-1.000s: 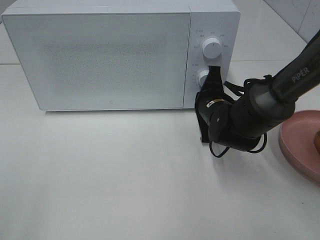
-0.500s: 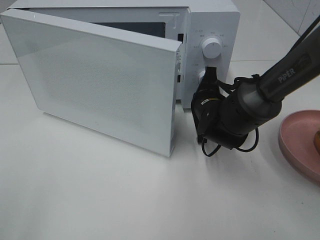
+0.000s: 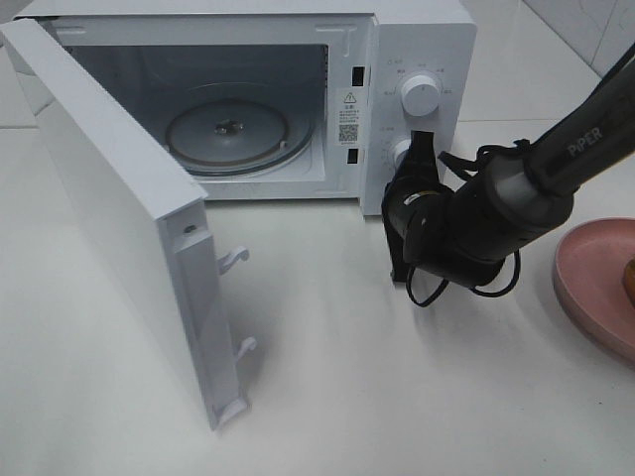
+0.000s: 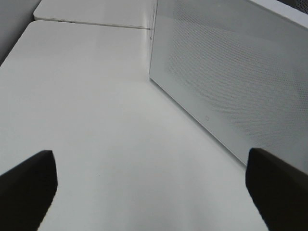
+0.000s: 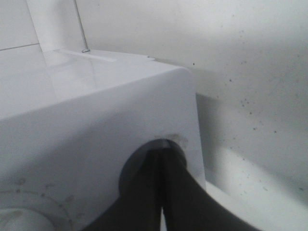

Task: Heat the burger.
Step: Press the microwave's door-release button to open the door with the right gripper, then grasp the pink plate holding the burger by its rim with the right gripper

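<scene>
Plain white desk [image 3: 327, 397], tiled wall [image 3: 595, 30] behind, microwave [image 3: 422, 40] door [image 3: 109, 218] wide open. Right hand [image 3: 422, 144] is pinched shut at the lower knob [image 3: 401, 152], left hand [image 4: 153, 185] spread wide. The burger [image 3: 629, 281] is just a brown sliver on the pink plate [image 3: 585, 288], cut off at the frame edge.

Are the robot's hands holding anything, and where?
Nothing. The right gripper, shut, only touches the lower knob of the microwave; the left gripper hangs open, empty.
</scene>
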{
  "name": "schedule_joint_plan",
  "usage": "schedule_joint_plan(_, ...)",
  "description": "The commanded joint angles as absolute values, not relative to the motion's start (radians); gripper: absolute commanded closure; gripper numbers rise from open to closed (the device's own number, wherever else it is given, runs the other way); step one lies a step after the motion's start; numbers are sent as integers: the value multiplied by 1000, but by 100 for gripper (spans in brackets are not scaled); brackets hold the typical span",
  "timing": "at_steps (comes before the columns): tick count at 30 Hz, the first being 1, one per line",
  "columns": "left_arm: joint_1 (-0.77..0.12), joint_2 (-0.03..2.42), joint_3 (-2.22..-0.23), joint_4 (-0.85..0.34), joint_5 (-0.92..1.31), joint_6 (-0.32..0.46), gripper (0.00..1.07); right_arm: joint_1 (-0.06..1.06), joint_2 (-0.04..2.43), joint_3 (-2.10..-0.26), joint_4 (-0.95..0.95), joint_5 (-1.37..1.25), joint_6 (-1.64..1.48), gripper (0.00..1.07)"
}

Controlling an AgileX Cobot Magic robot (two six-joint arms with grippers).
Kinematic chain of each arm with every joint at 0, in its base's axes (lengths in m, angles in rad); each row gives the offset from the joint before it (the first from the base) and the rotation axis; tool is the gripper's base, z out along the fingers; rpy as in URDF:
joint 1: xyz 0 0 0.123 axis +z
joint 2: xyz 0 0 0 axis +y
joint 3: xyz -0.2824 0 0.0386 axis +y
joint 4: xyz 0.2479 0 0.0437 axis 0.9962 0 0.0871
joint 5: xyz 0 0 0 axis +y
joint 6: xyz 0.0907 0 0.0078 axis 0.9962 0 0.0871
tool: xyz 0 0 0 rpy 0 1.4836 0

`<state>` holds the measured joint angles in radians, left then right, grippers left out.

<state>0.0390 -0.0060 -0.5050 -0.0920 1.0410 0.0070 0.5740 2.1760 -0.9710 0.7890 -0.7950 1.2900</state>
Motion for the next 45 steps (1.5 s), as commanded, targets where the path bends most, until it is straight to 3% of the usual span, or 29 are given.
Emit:
schedule_joint_plan(1,41,-26,-503,-99,1033,0,7,548,2130,-987,630,-892,1313,107)
schedule_joint_plan(23,41,-26,-503,-99,1033,0,7,548,1949,-732,392,-663,1273,107)
schedule_joint_plan(33,41,-26,-503,-99,1033,0,7,544,1778,-623,393,-500,933,107)
schedule_joint_plan(45,41,-26,-503,-99,1033,0,7,438,1591,-623,374,-156,531,106)
